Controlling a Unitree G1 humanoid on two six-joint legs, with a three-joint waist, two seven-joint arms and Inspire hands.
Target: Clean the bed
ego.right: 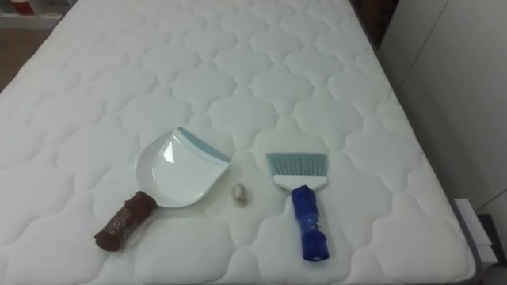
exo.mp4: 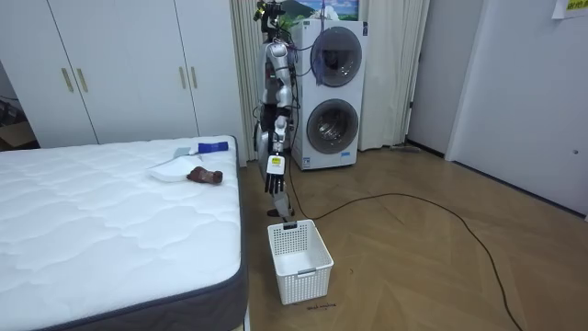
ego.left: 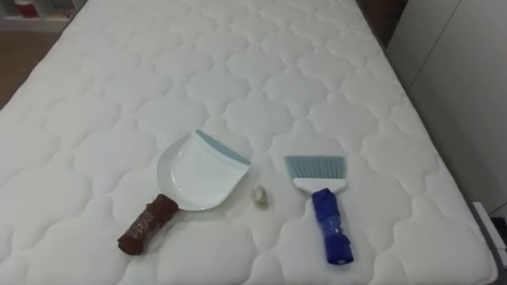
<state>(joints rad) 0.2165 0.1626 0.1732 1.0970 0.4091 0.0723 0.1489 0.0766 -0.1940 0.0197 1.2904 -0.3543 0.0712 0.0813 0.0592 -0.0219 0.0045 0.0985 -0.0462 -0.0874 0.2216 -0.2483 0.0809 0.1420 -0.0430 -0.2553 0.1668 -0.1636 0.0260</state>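
Note:
A white dustpan [ego.left: 198, 170] with a brown handle [ego.left: 146, 226] lies on the white quilted mattress [ego.left: 238, 71], close to its near edge. Right of it lies a small brush [ego.left: 321, 206] with a blue handle and grey-blue bristles that point away from me. Between the two sits a small pale crumpled scrap [ego.left: 259, 196]. In the room view I stand at the bed's end, facing the dustpan [exo.mp4: 175, 168] and brush [exo.mp4: 211, 146]. My left hand [exo.mp4: 275, 176] hangs at my side with its fingers straight, holding nothing.
A white plastic basket [exo.mp4: 300, 260] stands on the wood floor by the bed's corner, just in front of my feet. Stacked washing machines [exo.mp4: 333, 97] are behind me and wardrobe doors [exo.mp4: 119, 64] beyond the bed. The white wardrobe doors run along the mattress's right edge.

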